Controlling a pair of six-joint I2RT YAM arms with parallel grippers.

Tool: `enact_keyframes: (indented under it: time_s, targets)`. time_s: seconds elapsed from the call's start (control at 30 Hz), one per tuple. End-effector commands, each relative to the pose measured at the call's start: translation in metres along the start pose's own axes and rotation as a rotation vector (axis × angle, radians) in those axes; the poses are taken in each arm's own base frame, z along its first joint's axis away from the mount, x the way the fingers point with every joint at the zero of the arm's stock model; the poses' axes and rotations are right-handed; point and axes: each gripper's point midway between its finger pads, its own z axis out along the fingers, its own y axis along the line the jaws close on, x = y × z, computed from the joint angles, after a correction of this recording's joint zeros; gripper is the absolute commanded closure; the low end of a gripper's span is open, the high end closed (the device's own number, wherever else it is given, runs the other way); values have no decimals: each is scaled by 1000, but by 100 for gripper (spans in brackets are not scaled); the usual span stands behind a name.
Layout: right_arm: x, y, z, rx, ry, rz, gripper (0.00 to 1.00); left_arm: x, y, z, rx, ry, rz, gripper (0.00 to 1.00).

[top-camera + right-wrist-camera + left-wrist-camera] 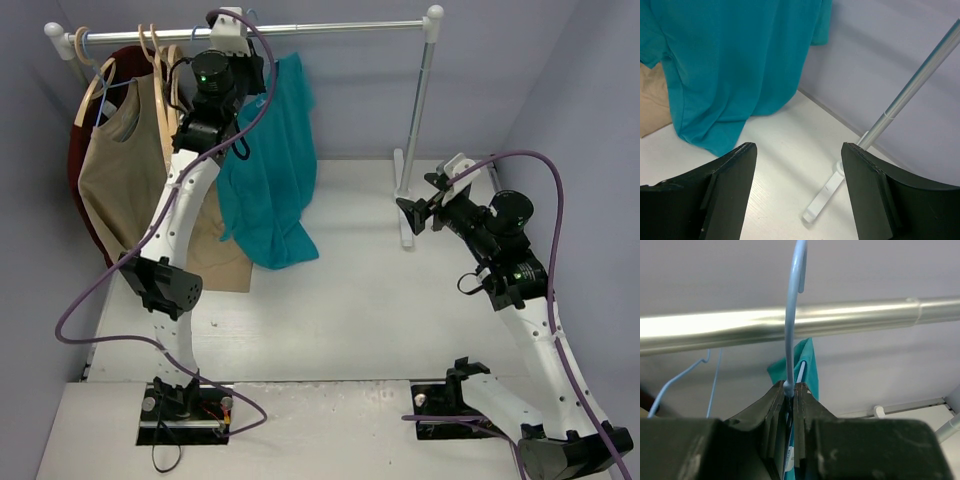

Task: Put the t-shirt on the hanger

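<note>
The teal t-shirt (272, 170) hangs from the light-blue wire hanger (791, 315), its hem resting on the table; it also shows in the right wrist view (735, 55). My left gripper (790, 386) is shut on the hanger's neck just below the hook, which curves up over the metal rail (790, 325). In the top view the left gripper (238, 45) sits high at the rail. My right gripper (413, 215) is open and empty, high over the table to the right of the shirt, near the rack's upright pole (910, 90).
A tan sleeveless top (125, 170) on a wooden hanger (155, 50) and a dark red garment (85, 130) hang at the rail's left. Tan cloth (215, 250) lies under the shirt. Spare blue wire hangers (685, 380) hang left. The rack's white foot (827, 192) stands on the table.
</note>
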Motion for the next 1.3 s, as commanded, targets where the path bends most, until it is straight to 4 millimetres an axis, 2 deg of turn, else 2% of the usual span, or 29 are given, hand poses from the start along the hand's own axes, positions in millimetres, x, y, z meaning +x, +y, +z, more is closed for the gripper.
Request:
enact_keyframes:
  time_s: [0.0, 0.23, 0.33, 0.43, 0.47, 0.57, 0.67, 0.7, 0.73, 0.8, 0.83, 0.87, 0.9, 0.93, 0.97, 1.0, 1.03, 1.07, 1.1, 1.13, 1.17, 1.2, 1.23, 1.27]
  targets:
    - [-28, -5, 0, 14, -104, -36, 30, -62, -7, -10, 38, -175, -25, 100]
    - [-24, -5, 1, 14, -95, -27, 30, -33, -5, 1, 31, -112, -33, 100]
    - [-23, -5, 1, 14, -88, -23, 30, -24, -6, 0, 33, -81, -43, 99]
    - [-21, -5, 1, 14, -84, -21, 30, -24, -6, -5, 31, -72, -45, 77]
    - [-22, -5, 1, 16, -84, -21, 30, -29, -5, -9, 26, -79, -44, 63]
    - [-22, -5, 0, 16, -85, -23, 29, -42, -4, -21, 16, -89, -34, 42]
    - [-22, -7, 0, 23, -79, -26, 27, -64, -4, -39, 15, -115, -23, 35]
    - [-23, -8, -1, 28, -80, -36, 27, -64, -3, -44, 14, -103, -20, 34]
    - [-22, -10, -2, 39, -73, -38, 26, -77, -3, -55, 14, -120, -18, 33]
    - [-25, -12, -5, 53, -75, -60, 26, -83, -2, -69, 12, -108, -8, 32]
    - [-26, -13, -7, 62, -75, -69, 25, -98, -3, -86, 14, -129, -7, 31]
    - [-27, -15, -9, 70, -76, -83, 25, -103, -2, -94, 14, -130, -1, 31]
    - [-27, -15, -12, 77, -69, -91, 24, -93, 0, -100, 10, -90, 4, 31]
    - [-26, -16, -14, 85, -59, -96, 24, -108, 0, -122, 11, -107, 6, 31]
    - [-26, -17, -15, 89, -52, -112, 23, -105, 0, -130, 12, -88, 15, 31]
    - [-24, -16, -18, 89, -37, -109, 23, -85, 2, -138, 8, -16, 20, 31]
    - [-22, -18, -19, 101, -29, -108, 21, -93, 3, -160, 11, -19, 20, 31]
    - [-20, -18, -21, 110, -22, -101, 18, -81, 4, -171, 11, 28, 19, 31]
    - [-22, -19, -26, 127, -30, -99, 14, -87, 4, -196, 14, 20, 8, 31]
    - [-23, -19, -29, 142, -38, -91, 0, -57, 6, -200, 8, 97, -15, 31]
    - [-23, -22, -34, 175, -42, -72, 0, -39, 7, -210, 9, 156, -25, 31]
    - [-26, -21, -43, 196, -65, -71, 0, -40, 5, -231, 21, 159, -45, 31]
    - [-26, -21, -47, 213, -75, -49, 0, -9, 3, -239, 31, 241, -72, 31]
    - [-30, -24, -58, 259, -94, -39, 0, 9, 4, -250, 29, 296, -82, 31]
